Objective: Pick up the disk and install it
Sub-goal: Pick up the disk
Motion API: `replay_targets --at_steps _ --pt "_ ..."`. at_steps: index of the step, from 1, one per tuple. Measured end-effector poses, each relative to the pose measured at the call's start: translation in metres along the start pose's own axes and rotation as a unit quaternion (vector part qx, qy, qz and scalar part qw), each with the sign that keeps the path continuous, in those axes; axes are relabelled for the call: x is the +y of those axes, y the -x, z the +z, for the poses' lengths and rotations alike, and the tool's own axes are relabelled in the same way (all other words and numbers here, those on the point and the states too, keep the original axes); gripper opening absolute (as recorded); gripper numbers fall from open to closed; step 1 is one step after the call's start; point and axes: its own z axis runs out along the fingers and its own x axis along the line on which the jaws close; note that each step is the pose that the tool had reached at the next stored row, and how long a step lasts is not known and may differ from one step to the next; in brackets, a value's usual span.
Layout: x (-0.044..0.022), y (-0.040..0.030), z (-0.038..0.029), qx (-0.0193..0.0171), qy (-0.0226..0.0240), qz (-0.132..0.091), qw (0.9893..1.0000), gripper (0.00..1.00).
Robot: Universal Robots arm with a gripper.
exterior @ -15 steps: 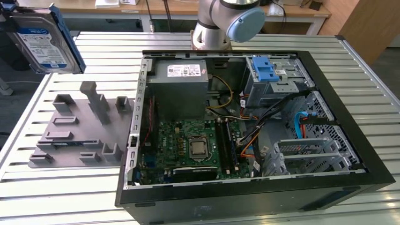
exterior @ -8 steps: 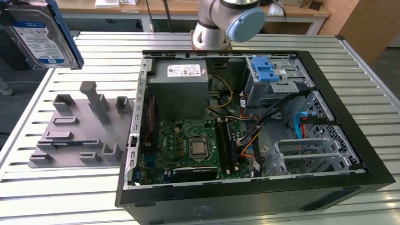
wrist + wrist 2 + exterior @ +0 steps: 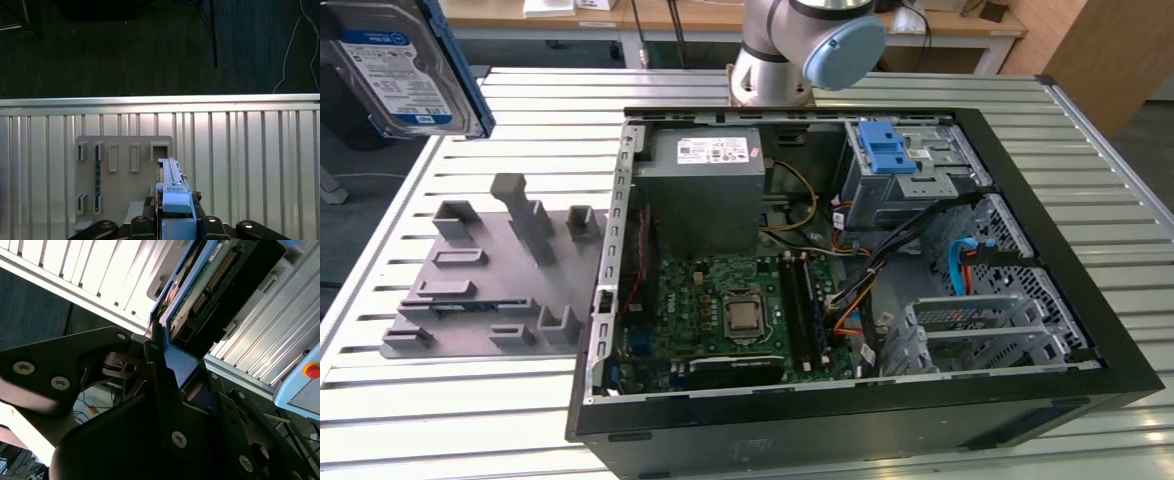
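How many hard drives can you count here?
1: the disk, gripped in the end effector, at the exterior view's upper left. Others may hide inside the case.

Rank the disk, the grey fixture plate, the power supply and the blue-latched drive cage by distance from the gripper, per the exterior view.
1. disk, clamped in the gripper, exterior view's top left.
2. grey fixture plate, outside the case, on the exterior view's left.
3. power supply, inside the case, left rear in that view.
4. blue-latched drive cage, inside the case, right rear in that view.

disk (image 3: pixel 398 75): blue plastic edge | table (image 3: pixel 1118 165): ribbed shiny metal
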Motion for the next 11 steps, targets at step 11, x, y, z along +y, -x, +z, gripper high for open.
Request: replay_targets --at_steps 11 --pt "0.0002 0.0029 -0.0205 0.0000 0.0000 0.000 1.0000 0.36"
